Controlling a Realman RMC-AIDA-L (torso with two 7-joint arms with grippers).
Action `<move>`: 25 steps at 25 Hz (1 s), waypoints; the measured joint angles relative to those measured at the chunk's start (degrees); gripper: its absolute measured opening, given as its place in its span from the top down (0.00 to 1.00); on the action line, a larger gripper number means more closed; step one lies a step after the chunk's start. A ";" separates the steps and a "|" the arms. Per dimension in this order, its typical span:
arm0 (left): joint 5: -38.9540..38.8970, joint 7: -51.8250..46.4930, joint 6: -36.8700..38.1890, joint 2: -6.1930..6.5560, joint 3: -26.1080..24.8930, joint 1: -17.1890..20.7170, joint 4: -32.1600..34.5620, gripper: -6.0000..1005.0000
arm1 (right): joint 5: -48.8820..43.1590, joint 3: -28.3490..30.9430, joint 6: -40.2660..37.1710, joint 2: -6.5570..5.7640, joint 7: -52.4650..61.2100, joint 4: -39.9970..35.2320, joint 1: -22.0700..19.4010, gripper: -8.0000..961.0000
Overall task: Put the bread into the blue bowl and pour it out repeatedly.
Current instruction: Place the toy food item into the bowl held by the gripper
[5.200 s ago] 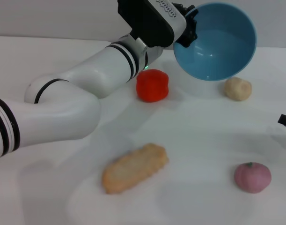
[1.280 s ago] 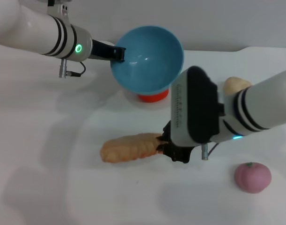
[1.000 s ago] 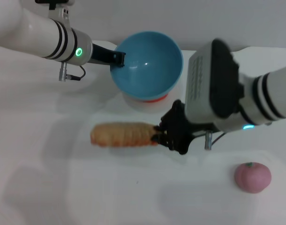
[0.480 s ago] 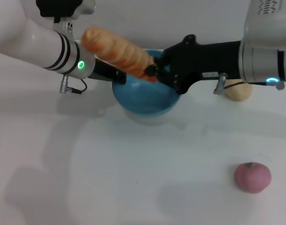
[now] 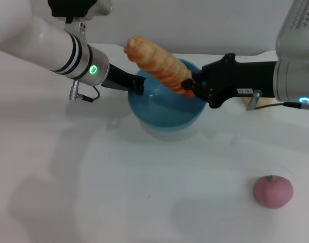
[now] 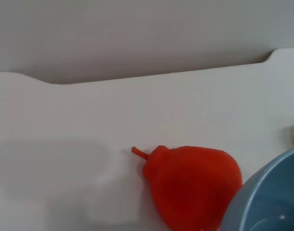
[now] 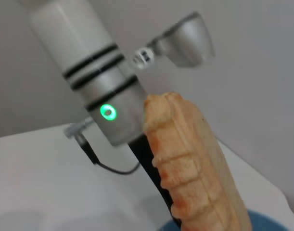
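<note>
The bread (image 5: 158, 64) hangs tilted over the blue bowl (image 5: 164, 109), its lower end clamped in the fingers of the right gripper (image 5: 190, 87) just above the bowl's rim and its free end raised up and toward the robot's left; the left gripper (image 5: 136, 86) has its fingers closed on the bowl's near-left rim and holds the bowl steady, close to the white table (image 5: 144, 192); the step in hand, as I judge it, is dropping the loaf into the bowl; to do it well the right arm should bring the clamped end lower and further over the bowl's middle, and tip the raised end down so that the loaf lies within the walls before the fingers part; the loaf looks about as long as the bowl is wide, so a release from this slant could leave it propped on the rim or tipping out over the left side; the left arm should keep the bowl level meanwhile; a red pepper (image 6: 192, 185) lies just behind the bowl, and a pink round fruit (image 5: 273, 191) sits well apart at the near right; no brand, label or writing can be read in any view.
</note>
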 joint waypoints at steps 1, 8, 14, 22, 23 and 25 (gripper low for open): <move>-0.01 0.00 0.24 -0.01 0.00 -0.24 0.00 1.00 | 0.00 0.66 0.46 -0.04 0.28 0.86 -0.07 0.89; -0.05 0.00 1.35 -0.08 0.12 -1.62 0.09 1.00 | 0.00 1.79 1.22 -0.05 0.45 1.37 -0.52 0.72; -0.08 0.00 1.35 -0.17 0.19 -1.70 0.12 1.00 | 0.20 4.07 1.20 -0.04 0.47 0.75 -1.18 0.59; 0.49 0.00 -3.24 -0.11 3.91 -2.25 0.11 1.00 | 8.26 14.68 -0.18 0.02 0.52 -0.95 -4.97 0.47; 1.01 0.00 -5.64 -0.06 5.20 -2.73 0.11 1.00 | 9.67 16.49 -0.67 0.00 0.52 -0.76 -5.71 0.48; 2.37 -0.01 -8.76 -0.21 6.65 -3.53 0.13 1.00 | 11.31 19.49 -1.51 0.01 0.51 -0.50 -7.11 0.48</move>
